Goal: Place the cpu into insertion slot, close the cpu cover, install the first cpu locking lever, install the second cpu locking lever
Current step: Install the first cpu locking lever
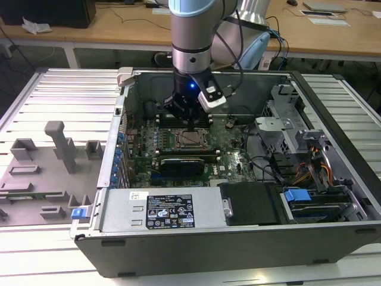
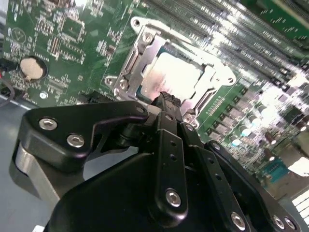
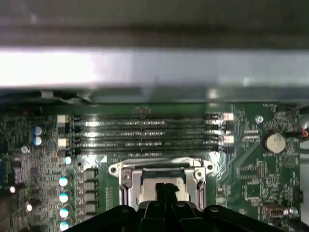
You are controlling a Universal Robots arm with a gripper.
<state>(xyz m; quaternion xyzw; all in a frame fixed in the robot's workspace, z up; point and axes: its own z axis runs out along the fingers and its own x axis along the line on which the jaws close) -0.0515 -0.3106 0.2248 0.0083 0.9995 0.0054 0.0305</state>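
**Jaws together over seated cpu, cover down on socket**

The arm (image 1: 190, 36) reaches down into the open computer case (image 1: 238, 238), which lies on its side on the slatted metal desk (image 1: 65, 95). The jaws (image 1: 188, 122) hang directly above the socket near the middle of the motherboard (image 1: 232, 161), just off the bank of memory slots (image 3: 145, 133) that runs along the board's far edge in the first wrist view.

In the second wrist view the jaws (image 2: 166, 99) are together, their black tips meeting in a single ribbed point with nothing between them. That point sits over the near edge of the cpu (image 2: 174, 77), at the rim of the socket opening. Whether the tips touch the chip or the frame cannot be told.

The cpu lies flat in the socket, its pale metal top showing through the square opening of the cpu cover (image 2: 137, 53). The cpu cover lies down flat around the chip, its silvery frame bordering it on all visible sides. In the first wrist view the same frame (image 3: 126, 179) surrounds the chip (image 3: 164, 186), with the jaws (image 3: 166, 193) cutting across its near edge.

A round coin battery (image 2: 31, 67) sits on the board well apart from the socket. A grey fixture tray (image 1: 41, 173) rests on the desk beside the case, at the exterior view's left.
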